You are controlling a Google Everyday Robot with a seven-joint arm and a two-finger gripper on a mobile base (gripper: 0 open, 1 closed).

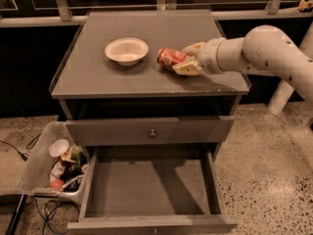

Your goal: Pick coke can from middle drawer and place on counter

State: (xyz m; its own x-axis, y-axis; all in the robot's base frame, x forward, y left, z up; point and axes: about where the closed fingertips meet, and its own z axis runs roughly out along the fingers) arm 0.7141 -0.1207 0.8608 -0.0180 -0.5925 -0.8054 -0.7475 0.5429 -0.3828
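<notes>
A: Here, where is the coke can, and what holds it?

B: Camera view. The can lies tilted on its side over the counter, at 3 o'clock from the white bowl and apart from it. The gripper is closed on the can's right end, one finger above and one below. Whether the can's underside touches the counter cannot be told. The middle drawer, at 6 o'clock below the counter, stands pulled out, its grey floor showing.

A: What could go wrong from here?

B: As a judgement: a can let go on its side may roll, either toward the bowl at 9 o'clock or toward the counter's front edge at 6 o'clock. From that edge it could drop into the open drawer or onto the floor. A release from above the surface would add a bounce. Fingers that part unevenly, or drag on withdrawal, could also nudge it.

A: And the arm's pose?

B: The arm reaches in from 3 o'clock, nearly level, low over the counter's right edge. The wrist points toward 9 o'clock, and the elbow bends down and away at the right of the frame
</notes>
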